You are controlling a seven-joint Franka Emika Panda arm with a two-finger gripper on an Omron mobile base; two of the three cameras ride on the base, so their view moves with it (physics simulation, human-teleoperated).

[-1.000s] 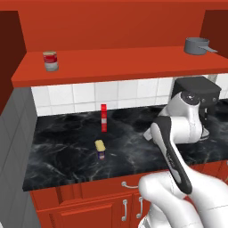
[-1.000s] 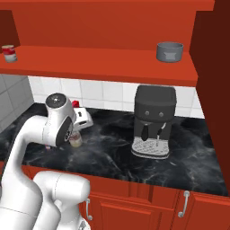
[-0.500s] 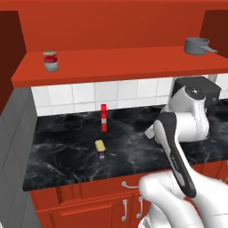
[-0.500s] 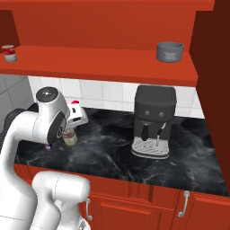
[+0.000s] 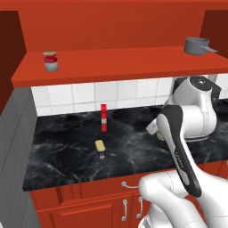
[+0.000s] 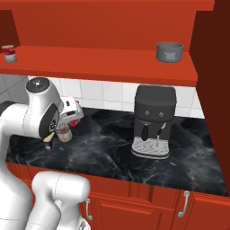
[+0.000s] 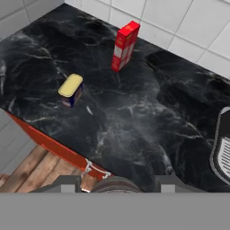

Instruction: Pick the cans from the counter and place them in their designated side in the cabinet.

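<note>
The tool (image 6: 67,128) grips the round can (image 6: 64,133), lifted off the table (image 6: 108,148). Keep it upright and raise it slowly to the cabinet (image 6: 99,58) shelf above.

white wall tiles (image 5: 84,93), wooden floor (image 7: 27,173), red drawers (image 6: 148,209)

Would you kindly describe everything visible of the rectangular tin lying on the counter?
The rectangular tin is small, with dark blue sides and a flat yellow top face; lettering is too small to read. It lies flat on the black marble counter, toward the front edge, apart from the tall red-and-white box standing behind it near the white tiles. Nothing touches it but the counter.
</note>
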